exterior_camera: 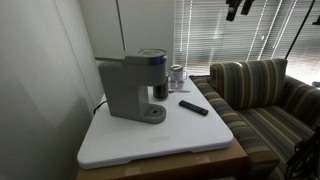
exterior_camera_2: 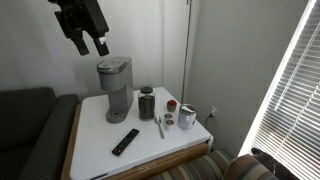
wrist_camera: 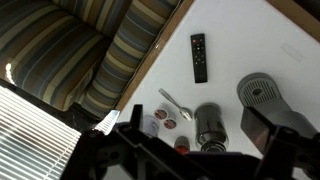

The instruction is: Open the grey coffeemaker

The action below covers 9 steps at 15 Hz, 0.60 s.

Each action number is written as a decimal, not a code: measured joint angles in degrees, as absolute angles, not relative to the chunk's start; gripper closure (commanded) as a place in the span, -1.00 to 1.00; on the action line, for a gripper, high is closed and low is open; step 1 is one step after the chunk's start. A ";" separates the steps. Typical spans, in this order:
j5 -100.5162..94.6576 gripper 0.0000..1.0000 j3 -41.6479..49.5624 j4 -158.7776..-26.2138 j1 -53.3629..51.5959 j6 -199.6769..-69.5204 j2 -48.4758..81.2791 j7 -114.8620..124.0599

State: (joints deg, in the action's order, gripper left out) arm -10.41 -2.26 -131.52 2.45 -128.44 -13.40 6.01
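The grey coffeemaker [exterior_camera: 130,88] stands at the back of the white table top [exterior_camera: 150,145], against the wall, with its lid down. It shows in both exterior views [exterior_camera_2: 115,82] and at the right of the wrist view [wrist_camera: 268,100]. My gripper [exterior_camera_2: 92,46] hangs high above the table, well above the coffeemaker and apart from it. Its fingers are spread open and hold nothing. It shows at the top edge of an exterior view [exterior_camera: 238,9] and as dark shapes along the bottom of the wrist view [wrist_camera: 200,150].
A dark canister [exterior_camera_2: 147,103] stands beside the coffeemaker. A black remote [exterior_camera_2: 125,141], a spoon [exterior_camera_2: 160,126], coffee pods [exterior_camera_2: 168,121] and a white tin [exterior_camera_2: 188,117] lie on the table. A striped couch [exterior_camera: 260,95] adjoins it. Window blinds [exterior_camera: 235,30] are behind.
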 measured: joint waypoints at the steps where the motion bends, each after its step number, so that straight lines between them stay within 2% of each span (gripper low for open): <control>1: -9.12 -1.00 -2.28 -130.65 1.85 -128.51 -11.85 6.01; 9: -1.89 -1.00 -2.21 -125.02 -0.44 -130.95 -1.08 4.07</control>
State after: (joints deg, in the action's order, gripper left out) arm -1.89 -2.21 -125.02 -0.44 -130.95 -1.08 4.07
